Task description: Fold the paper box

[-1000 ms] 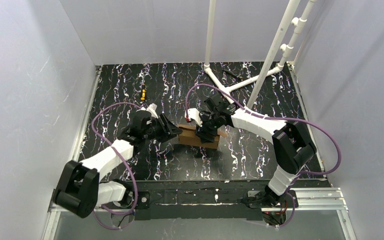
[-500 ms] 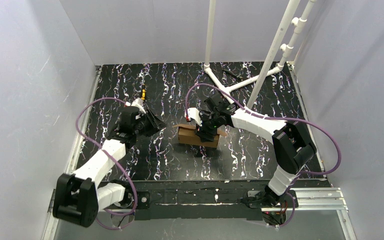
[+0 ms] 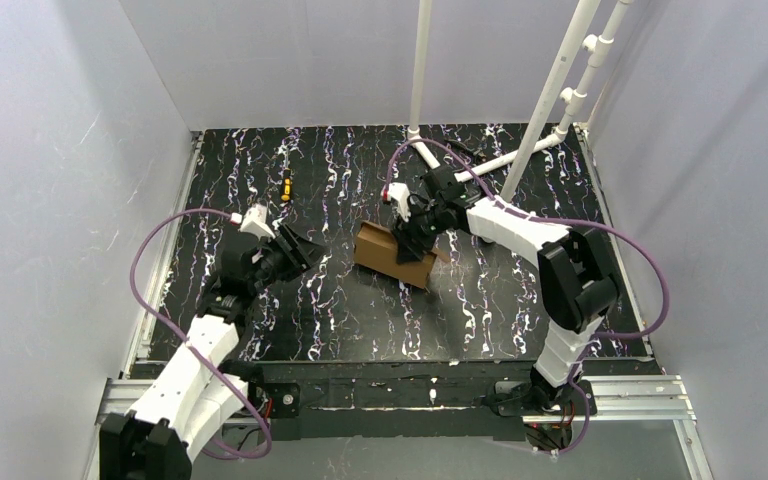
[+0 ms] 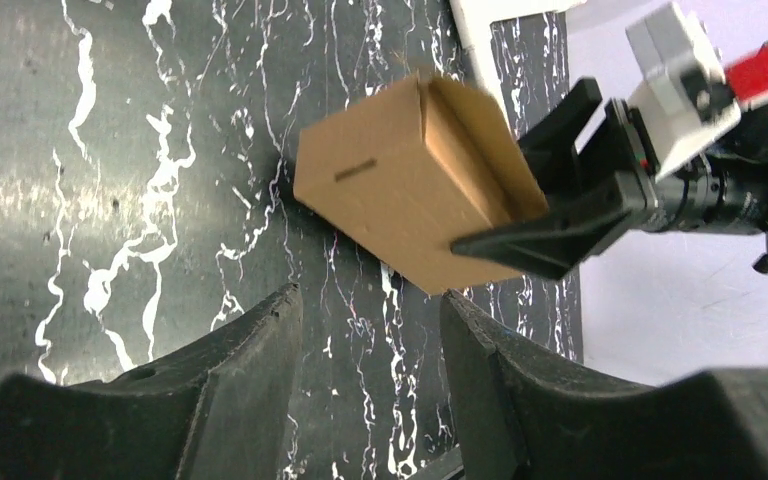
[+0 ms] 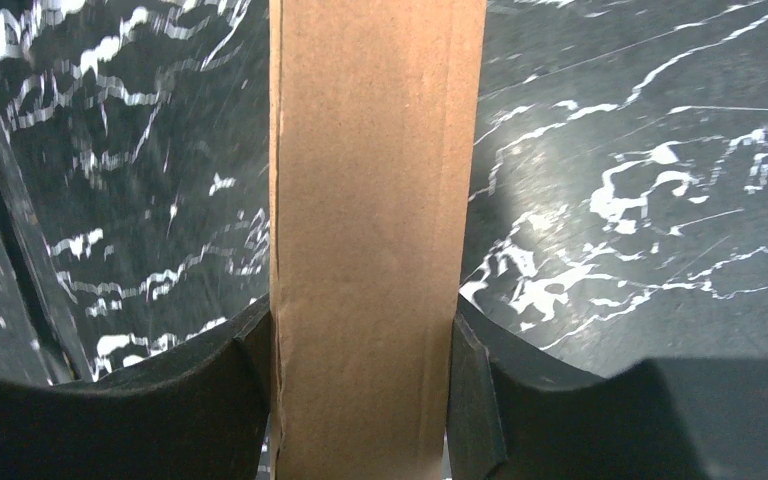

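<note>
Paper box (image 3: 397, 254) over black marbled table (image 3: 340, 180)

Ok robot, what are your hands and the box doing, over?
Right hand shut on the paper box, folded up and tilted. Left hand open, empty, apart from it. Nothing between them.

Light bright, even, from overhead. Glossy surface (image 5: 660, 150) ahead-right of my right end effector (image 5: 360, 340) shows soft white glare, with smeared blur to its left. Same sheen left of my left end effector (image 4: 368, 300). Both end effectors dark, out of focus. Paper box (image 4: 410, 190) far edge blurred, thin shadow beneath.
</note>
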Robot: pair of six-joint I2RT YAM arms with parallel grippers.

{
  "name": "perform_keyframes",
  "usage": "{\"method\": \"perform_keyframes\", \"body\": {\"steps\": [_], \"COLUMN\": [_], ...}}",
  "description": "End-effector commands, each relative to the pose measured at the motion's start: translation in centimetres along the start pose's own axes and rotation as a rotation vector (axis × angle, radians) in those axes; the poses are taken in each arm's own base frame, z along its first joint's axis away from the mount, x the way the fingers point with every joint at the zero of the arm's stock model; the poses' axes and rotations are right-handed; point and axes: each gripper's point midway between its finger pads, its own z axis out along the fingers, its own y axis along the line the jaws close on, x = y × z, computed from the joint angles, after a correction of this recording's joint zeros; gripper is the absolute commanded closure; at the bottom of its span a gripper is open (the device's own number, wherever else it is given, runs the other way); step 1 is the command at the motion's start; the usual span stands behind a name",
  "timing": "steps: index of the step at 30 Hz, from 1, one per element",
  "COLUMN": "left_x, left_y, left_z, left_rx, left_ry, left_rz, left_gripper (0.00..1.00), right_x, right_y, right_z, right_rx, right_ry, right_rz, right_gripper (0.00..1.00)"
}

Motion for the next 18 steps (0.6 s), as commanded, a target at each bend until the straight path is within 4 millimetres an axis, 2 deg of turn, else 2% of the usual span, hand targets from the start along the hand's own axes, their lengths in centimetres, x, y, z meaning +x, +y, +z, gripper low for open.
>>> {"method": "perform_keyframes", "body": {"steps": [1, 7, 9, 13, 16, 18], "left_x": [2.0, 2.7, 3.2, 3.8, 3.7, 3.0], "left_y": [2.2, 2.9, 3.7, 4.1, 4.3, 4.1], "left_z": [-0.7, -0.9, -0.9, -0.1, 0.7, 1.5], "left_rx": [-0.059, -0.077, -0.129, -0.154, -0.172, -0.176], "left_ry": [0.022, 0.010, 0.030, 0.076, 0.097, 0.095], "left_rz": [-0.098, -0.210, -0.245, -0.286, -0.284, -0.261], "left_gripper": [0.48, 0.46, 0.45, 0.42, 0.41, 0.40], "right_x": [-4.2, -8.2, -8.8, -7.4, -5.9, -5.3], "right_y": [0.1, 0.2, 0.3, 0.1, -0.3, -0.3], "right_z": [1.3, 4.1, 5.2, 7.8, 9.3, 9.8], "right_rx": [-0.046, -0.083, -0.106, -0.150, -0.154, -0.156], "right_ry": [-0.132, -0.301, -0.349, -0.356, -0.331, -0.322], "right_rz": [0.202, 0.548, 0.691, 0.904, 0.948, 0.951], "right_gripper": [0.51, 0.50, 0.49, 0.45, 0.40, 0.35]}}
